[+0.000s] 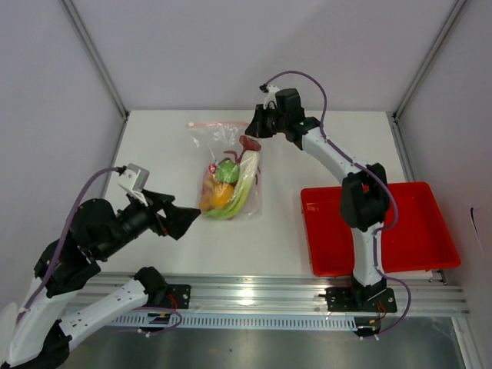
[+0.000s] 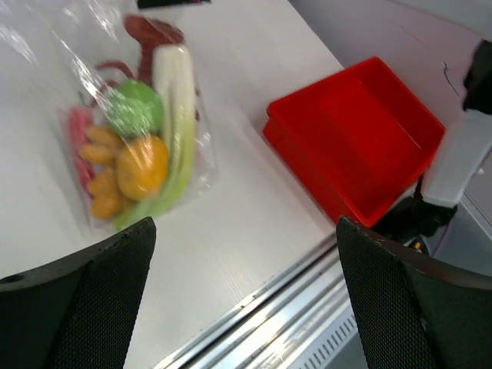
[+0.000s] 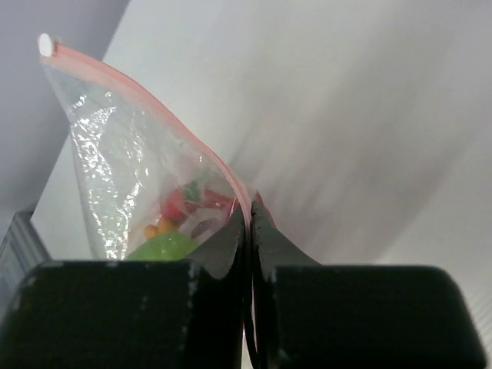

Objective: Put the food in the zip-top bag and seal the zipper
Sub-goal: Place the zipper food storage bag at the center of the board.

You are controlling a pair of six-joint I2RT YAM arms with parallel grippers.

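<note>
With the food (image 1: pixel 224 187) inside the zip-top bag (image 1: pixel 209 142), my right gripper (image 3: pixel 247 219) clamps the zipper (image 3: pixel 146 108), sealing seemingly unfinished; my left gripper (image 1: pixel 190 217) stands apart.

Red tray (image 1: pixel 415 231) on white table (image 1: pixel 169 138), right side, near the front rail (image 1: pixel 254 290)

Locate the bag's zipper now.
In the top view the zipper runs along the zip-top bag's far edge, left of table centre, its right end pinched between the right gripper's fingers.
</note>
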